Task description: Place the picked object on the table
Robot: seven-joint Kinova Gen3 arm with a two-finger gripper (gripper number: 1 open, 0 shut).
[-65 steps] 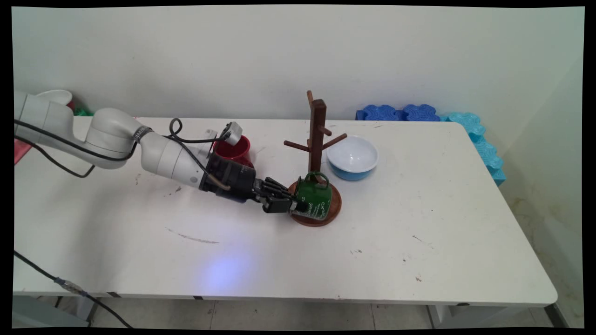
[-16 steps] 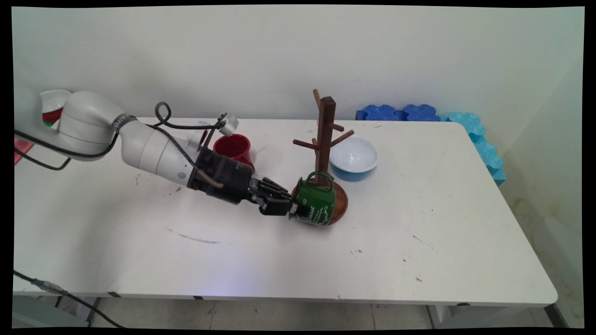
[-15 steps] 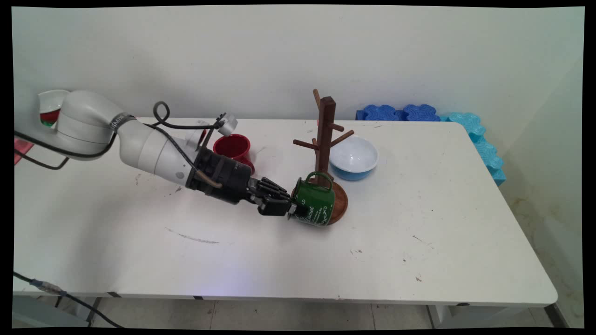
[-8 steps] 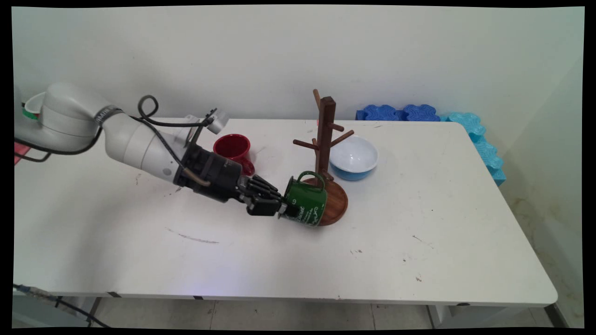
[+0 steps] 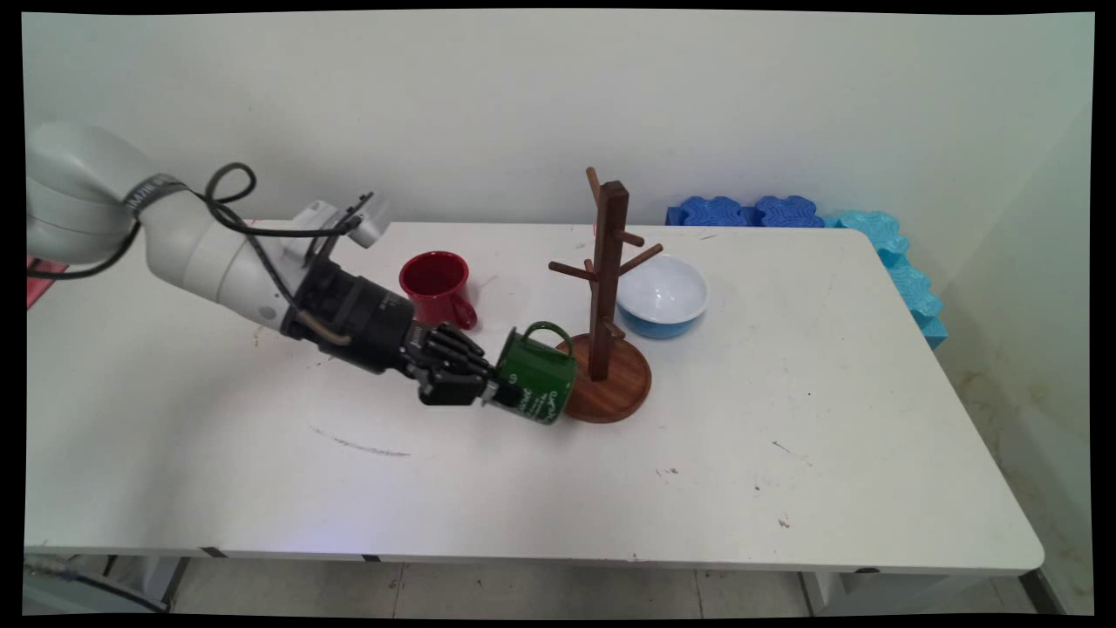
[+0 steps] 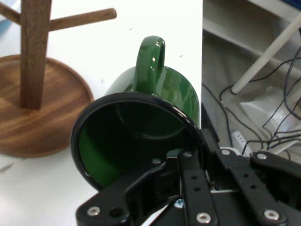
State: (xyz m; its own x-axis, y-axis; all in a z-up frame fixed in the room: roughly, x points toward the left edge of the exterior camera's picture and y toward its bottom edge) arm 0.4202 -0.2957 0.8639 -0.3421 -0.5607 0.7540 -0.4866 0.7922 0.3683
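Observation:
My gripper [image 5: 490,394] is shut on the rim of a green enamel mug [image 5: 536,385]. The mug lies tilted on its side with its handle [image 5: 547,331] pointing up, held just left of the wooden mug tree's round base [image 5: 621,391]. In the hand view the green mug [image 6: 164,94] opens toward the camera, one finger inside the rim and the gripper [image 6: 176,157] clamped on its lower edge. The mug tree's post [image 6: 33,52] and base [image 6: 42,117] stand to the left there. The tree [image 5: 606,262] carries no mugs on its pegs.
A red mug [image 5: 433,281] stands behind my wrist. A white-and-blue bowl [image 5: 661,293] sits right of the tree. Blue foam blocks [image 5: 750,212] line the table's far right edge and run along its right side [image 5: 907,279].
The arm has pulled back to the left, carrying the green mug off the tree's base and away from the post. The tree, shoved slightly right earlier, now stands still.

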